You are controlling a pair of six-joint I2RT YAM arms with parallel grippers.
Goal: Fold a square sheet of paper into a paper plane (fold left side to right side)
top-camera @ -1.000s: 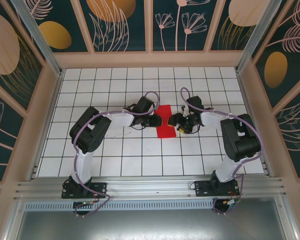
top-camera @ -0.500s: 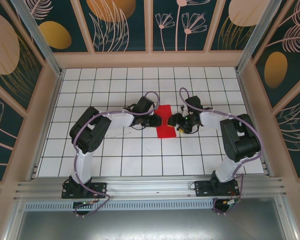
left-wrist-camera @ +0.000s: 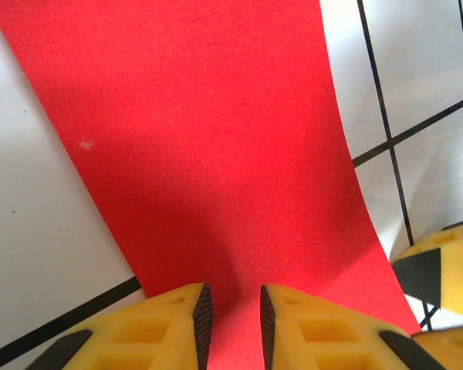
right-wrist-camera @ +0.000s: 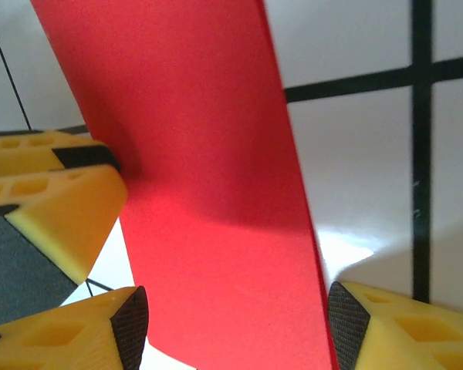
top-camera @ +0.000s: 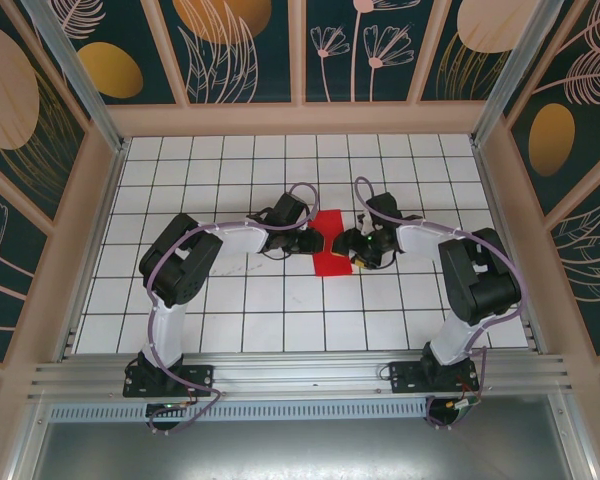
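Top view: places paper (top-camera: pixel 331 243) mid-table (top-camera: pixel 230 300) as a narrow red strip running away from the arm bases, with left gripper (top-camera: pixel 317 241) at one long edge and right gripper (top-camera: pixel 356 246) at the other. Too small there to read either jaw gap. Left wrist view: resolves the left jaws as narrow but parted, a slim slot between the yellow fingers (left-wrist-camera: pixel 177 327), red paper visible through the slot and spreading ahead of the tips. Also catches a yellow finger of the right gripper at the paper's far edge, low right. Right wrist view: resolves the right jaws as wide, one fingertip (right-wrist-camera: pixel 127 320) on each side of the paper, not closed on it. Shows the paper's long edge bowed, with a shadow across the paper itself; appears simply flat from above.
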